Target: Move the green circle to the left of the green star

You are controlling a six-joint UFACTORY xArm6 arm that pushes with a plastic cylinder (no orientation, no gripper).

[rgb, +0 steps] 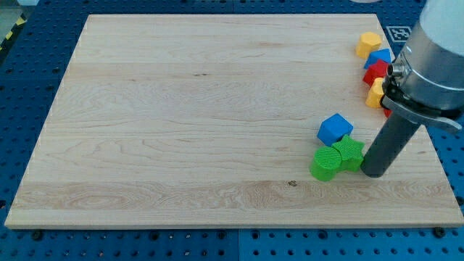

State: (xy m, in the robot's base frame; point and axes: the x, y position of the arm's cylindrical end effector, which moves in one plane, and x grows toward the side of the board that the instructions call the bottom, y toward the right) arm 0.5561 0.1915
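Observation:
The green circle (325, 163) lies on the wooden board (181, 116) at the lower right. The green star (349, 152) sits right beside it, on its upper right, touching it. A blue cube (335, 129) stands just above the two green blocks, touching the star. My tip (374, 172) rests on the board just right of the green star, close against it. The dark rod rises from the tip toward the upper right.
A cluster of blocks sits at the board's upper right edge: a yellow block (368, 43), a blue one (379, 57), a red one (375, 72) and another yellow one (375, 94), partly hidden by the arm (435, 58).

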